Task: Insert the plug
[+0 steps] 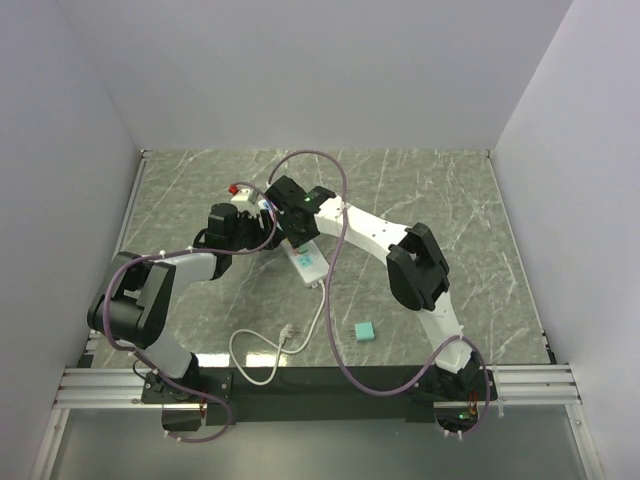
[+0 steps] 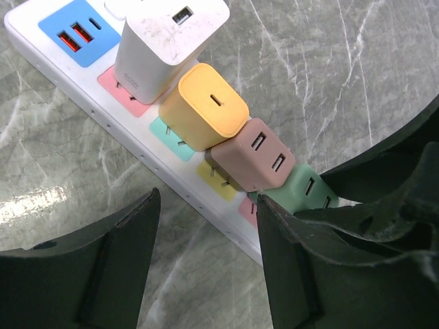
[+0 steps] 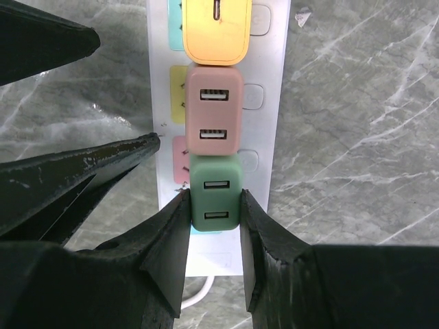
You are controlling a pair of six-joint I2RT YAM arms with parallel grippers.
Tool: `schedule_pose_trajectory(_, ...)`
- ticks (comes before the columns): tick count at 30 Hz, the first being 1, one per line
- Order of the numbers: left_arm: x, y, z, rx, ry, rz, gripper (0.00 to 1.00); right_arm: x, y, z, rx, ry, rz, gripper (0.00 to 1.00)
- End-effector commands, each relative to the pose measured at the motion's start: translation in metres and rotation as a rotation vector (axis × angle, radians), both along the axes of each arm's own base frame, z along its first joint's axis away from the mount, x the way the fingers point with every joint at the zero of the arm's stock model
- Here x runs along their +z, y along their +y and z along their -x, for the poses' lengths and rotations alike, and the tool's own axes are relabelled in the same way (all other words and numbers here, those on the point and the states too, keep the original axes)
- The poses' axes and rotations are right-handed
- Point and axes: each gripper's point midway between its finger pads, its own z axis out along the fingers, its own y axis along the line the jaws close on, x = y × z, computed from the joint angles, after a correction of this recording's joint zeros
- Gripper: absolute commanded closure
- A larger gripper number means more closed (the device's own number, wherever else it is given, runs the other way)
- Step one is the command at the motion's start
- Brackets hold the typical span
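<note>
A green plug (image 3: 215, 192) with two USB ports sits between the fingers of my right gripper (image 3: 214, 199), which is shut on its sides. It stands over the next-to-last socket of the white power strip (image 3: 271, 137), beside a pink plug (image 3: 214, 113) and a yellow one (image 3: 216, 31). How deep its prongs sit is hidden. My left gripper (image 2: 207, 199) is open at the strip's long edge (image 2: 137, 140). One finger is over the marble, the other against the strip by the green plug (image 2: 309, 192). In the top view both grippers meet over the strip (image 1: 305, 262).
A white charger (image 2: 164, 48) occupies the socket beyond the yellow plug (image 2: 206, 106). The strip's white cable (image 1: 270, 350) loops toward the near edge. A small teal block (image 1: 365, 331) lies on the marble at the front right. Grey walls close in on three sides.
</note>
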Motion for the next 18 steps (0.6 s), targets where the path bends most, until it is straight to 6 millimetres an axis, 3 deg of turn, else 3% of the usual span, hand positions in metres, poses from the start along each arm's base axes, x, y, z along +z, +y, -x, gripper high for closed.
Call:
schedule_pose_trajectory(1, 0.019, -0.003, -0.013, 0.010, -0.066, 0.016, 0.36, -0.074, -0.009, 0.041, 0.032, 0.178, 0.100, 1.00)
schedule_pose_trajectory(18, 0.015, 0.000, -0.012, 0.017, -0.057, 0.004, 0.36, -0.109, -0.032, 0.079, 0.008, 0.271, 0.123, 1.00)
